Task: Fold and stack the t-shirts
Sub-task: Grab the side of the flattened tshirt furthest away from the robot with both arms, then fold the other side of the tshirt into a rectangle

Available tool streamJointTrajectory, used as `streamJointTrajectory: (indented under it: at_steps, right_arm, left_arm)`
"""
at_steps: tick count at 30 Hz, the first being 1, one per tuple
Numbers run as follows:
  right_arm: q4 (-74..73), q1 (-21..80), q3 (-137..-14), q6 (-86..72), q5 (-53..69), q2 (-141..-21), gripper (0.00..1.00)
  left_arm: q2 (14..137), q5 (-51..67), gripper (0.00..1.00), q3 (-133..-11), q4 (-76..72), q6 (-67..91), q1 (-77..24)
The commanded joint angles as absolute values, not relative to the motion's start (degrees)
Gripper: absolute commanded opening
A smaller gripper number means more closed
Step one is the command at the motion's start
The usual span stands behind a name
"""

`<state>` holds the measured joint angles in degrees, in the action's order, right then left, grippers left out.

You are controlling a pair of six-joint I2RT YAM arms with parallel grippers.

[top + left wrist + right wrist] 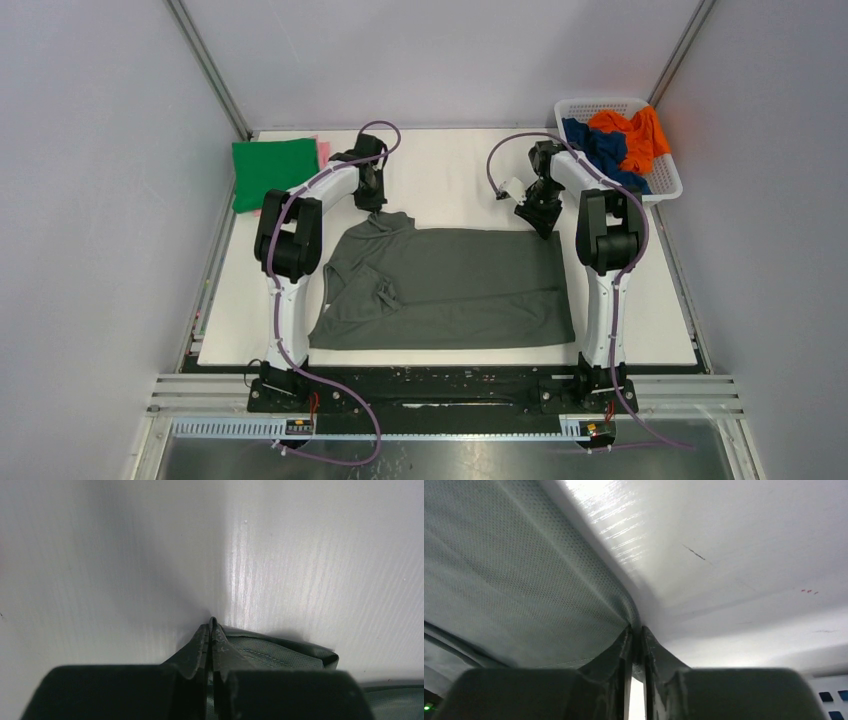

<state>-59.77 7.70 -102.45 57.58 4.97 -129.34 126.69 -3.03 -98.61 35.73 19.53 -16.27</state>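
Observation:
A dark grey t-shirt (450, 288) lies spread across the middle of the white table. My left gripper (375, 203) is shut on its far left corner; in the left wrist view the cloth (270, 650) is pinched between the fingers (195, 647). My right gripper (541, 222) is closing on its far right corner; in the right wrist view the cloth edge (524, 580) runs into the closing fingertips (659, 652). A folded green t-shirt (275, 172) lies at the far left on a pink one (323, 151). Orange (635, 132) and navy blue (600, 145) t-shirts are in the basket.
A white lattice basket (664, 183) stands at the far right corner of the table (450, 170). Grey walls enclose the table on three sides. The arm bases stand at the near edge.

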Motion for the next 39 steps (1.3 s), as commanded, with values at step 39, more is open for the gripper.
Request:
streamJointTrajectory:
  at_steps: [39]
  right_arm:
    - [-29.3,22.1,-56.4,42.8,-12.1,-84.5,0.0]
  left_arm:
    - [77.1,-6.1,0.0,-52.6,18.5,30.8,-26.2]
